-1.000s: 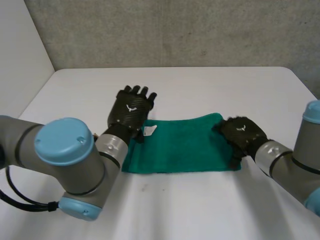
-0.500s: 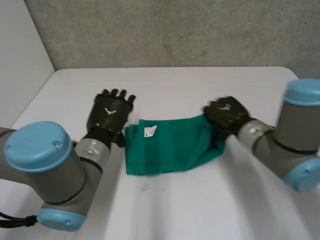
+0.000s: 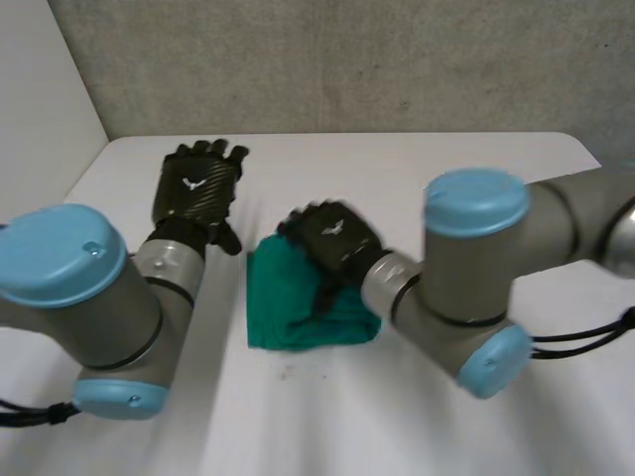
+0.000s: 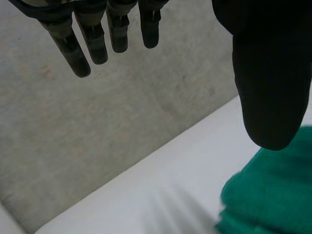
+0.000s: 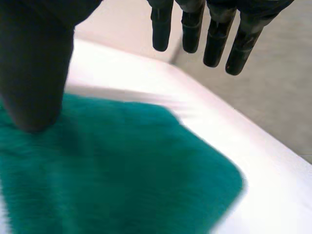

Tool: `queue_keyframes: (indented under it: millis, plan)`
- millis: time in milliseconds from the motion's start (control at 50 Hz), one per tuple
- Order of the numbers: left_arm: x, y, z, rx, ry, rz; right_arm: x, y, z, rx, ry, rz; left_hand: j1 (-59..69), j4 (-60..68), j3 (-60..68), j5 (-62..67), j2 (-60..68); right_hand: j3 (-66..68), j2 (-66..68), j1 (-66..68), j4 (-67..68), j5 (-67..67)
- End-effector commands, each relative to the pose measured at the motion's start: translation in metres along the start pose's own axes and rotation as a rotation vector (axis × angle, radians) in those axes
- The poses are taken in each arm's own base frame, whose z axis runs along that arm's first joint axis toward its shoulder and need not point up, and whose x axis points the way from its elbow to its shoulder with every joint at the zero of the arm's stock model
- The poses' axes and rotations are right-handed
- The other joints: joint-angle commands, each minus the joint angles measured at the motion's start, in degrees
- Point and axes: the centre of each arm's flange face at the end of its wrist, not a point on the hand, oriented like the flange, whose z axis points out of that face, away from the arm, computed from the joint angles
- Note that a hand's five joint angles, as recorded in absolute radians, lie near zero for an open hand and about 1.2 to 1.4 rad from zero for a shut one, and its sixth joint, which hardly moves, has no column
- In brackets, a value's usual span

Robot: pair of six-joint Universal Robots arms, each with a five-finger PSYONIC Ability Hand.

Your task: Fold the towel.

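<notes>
The dark green terry towel [image 3: 283, 317] lies bunched into a small, thick fold on the white table [image 3: 417, 169], a little toward 7 o'clock from the table's middle. The robot's black right hand [image 3: 332, 238] is moving fast over the towel's 1 o'clock part, its arm reaching in from 3 o'clock. The head view hides this hand's underside. Its own wrist view shows the fingers [image 5: 214, 39] straight and spread, the thumb [image 5: 34, 63] apart from them, and nothing pinched, with flat green cloth [image 5: 122, 170] under the palm.

Farther off, at the towel's 10 o'clock, the black left hand [image 3: 196, 188] is clear of the cloth. Its wrist view shows straight, separated fingers [image 4: 92, 39] holding nothing, with a towel edge [image 4: 268, 195] just past the thumb. Beyond stands the grey concrete wall [image 3: 347, 59].
</notes>
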Motion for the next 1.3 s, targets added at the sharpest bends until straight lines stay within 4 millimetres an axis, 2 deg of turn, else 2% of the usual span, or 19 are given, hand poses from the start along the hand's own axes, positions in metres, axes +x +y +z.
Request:
queue_keyframes:
  millis: [20, 60, 120, 240, 320, 440, 660, 740, 820, 840, 900, 920, 940, 980, 1020, 1060, 1080, 1160, 1300]
  plan:
    - [0.044, 0.003, 0.01, -0.018, 0.163, -0.108, 0.07, 0.002, -0.02, -0.004, 0.184, 0.201, 2.82, 2.43, 2.0, 1.69, 2.71, -4.1, -5.08, -3.23, -4.77, -4.49]
    - [0.049, 0.009, 0.012, -0.048, 0.185, -0.122, 0.082, 0.006, -0.021, -0.012, 0.214, 0.212, 2.82, 2.43, 2.0, 1.69, 2.71, -4.1, -5.08, -3.23, -4.77, -4.49]
    - [0.057, 0.028, 0.014, -0.136, 0.205, -0.133, 0.086, 0.008, -0.022, -0.02, 0.223, 0.218, 2.82, 2.43, 2.0, 1.69, 2.71, -4.1, -5.08, -3.23, -4.77, -4.49]
    - [0.059, 0.054, 0.007, -0.291, 0.215, -0.127, 0.08, 0.027, -0.012, -0.092, 0.171, 0.242, 1.64, 1.25, 0.82, 0.51, 1.54, -4.1, -5.08, -3.23, -4.77, -4.49]
    - [0.052, 0.068, 0.003, -0.363, 0.172, -0.104, 0.075, 0.044, 0.0, -0.146, 0.12, 0.268, 1.81, 1.42, 0.99, 0.68, 1.71, -4.1, -5.08, -3.23, -4.77, -4.49]
    - [0.033, 0.081, -0.001, -0.438, 0.076, -0.062, 0.072, 0.059, 0.008, -0.199, 0.101, 0.283, 1.47, 1.08, 0.65, 0.35, 1.37, -4.1, -5.08, -3.23, -4.77, -4.49]
    - [0.035, 0.084, -0.015, -0.465, 0.116, 0.032, 0.071, 0.065, 0.011, -0.234, 0.094, 0.276, -0.21, -0.6, -1.03, -1.33, -0.31, -4.1, -5.08, -3.23, -4.77, -4.49]
    - [0.037, 0.069, -0.016, -0.422, 0.122, 0.027, 0.07, 0.059, 0.008, -0.234, 0.094, 0.239, -0.54, -0.94, -1.36, -1.67, -0.65, -4.1, -5.08, -3.23, -4.77, -4.49]
    - [0.033, 0.043, -0.014, -0.351, 0.111, 0.01, 0.08, 0.033, -0.001, -0.176, 0.133, 0.221, -0.88, -1.27, -1.7, -2.01, -0.99, -4.1, -5.08, -3.23, -4.77, -4.49]
    - [0.031, 0.036, -0.013, -0.33, 0.107, 0.005, 0.086, 0.017, -0.008, -0.141, 0.163, 0.212, -0.88, -1.27, -1.7, -2.01, -0.99, -4.1, -5.08, -3.23, -4.77, -4.49]
    - [0.019, 0.004, -0.008, -0.241, 0.084, -0.022, 0.094, -0.008, -0.021, -0.085, 0.222, 0.198, -1.05, -1.44, -1.87, -2.18, -1.15, -4.1, -5.08, -3.23, -4.77, -4.49]
    - [0.016, -0.005, -0.007, -0.216, 0.078, -0.03, 0.099, -0.024, -0.031, -0.045, 0.274, 0.186, -1.05, -1.44, -1.87, -2.18, -1.15, -4.1, -5.08, -3.23, -4.77, -4.49]
    - [0.007, -0.021, -0.004, -0.168, 0.059, -0.043, 0.103, -0.033, -0.036, -0.019, 0.305, 0.179, -1.05, -1.44, -1.87, -2.18, -1.15, -4.1, -5.08, -3.23, -4.77, -4.49]
    - [-0.004, -0.037, -0.001, -0.125, 0.035, -0.054, 0.113, -0.049, -0.047, 0.03, 0.377, 0.163, -1.05, -1.44, -1.87, -2.18, -1.15, -4.1, -5.08, -3.23, -4.77, -4.49]
    - [-0.024, -0.058, 0.005, -0.069, -0.006, -0.072, 0.133, -0.067, -0.065, 0.089, 0.501, 0.143, -1.05, -1.44, -1.87, -2.18, -1.15, -4.1, -5.08, -3.23, -4.77, -4.49]
    - [-0.031, -0.066, 0.006, -0.051, -0.018, -0.082, 0.145, -0.077, -0.078, 0.122, 0.563, 0.136, -1.05, -1.44, -1.87, -2.18, -1.15, -4.1, -5.08, -3.23, -4.77, -4.49]
    - [-0.043, -0.081, 0.005, -0.023, -0.031, -0.111, 0.155, -0.087, -0.09, 0.151, 0.616, 0.134, -1.05, -1.44, -1.87, -2.18, -1.15, -4.1, -5.08, -3.23, -4.77, -4.49]
    - [-0.072, -0.113, -0.001, 0.005, -0.046, -0.231, 0.169, -0.098, -0.106, 0.18, 0.678, 0.122, -1.05, -1.44, -1.87, -2.18, -1.16, -4.1, -5.08, -3.23, -4.77, -4.49]
    - [-0.091, -0.125, -0.008, -0.031, -0.04, -0.293, 0.174, -0.102, -0.116, 0.183, 0.702, 0.121, -1.22, -1.61, -2.04, -2.35, -1.32, -4.1, -5.08, -3.23, -4.77, -4.49]
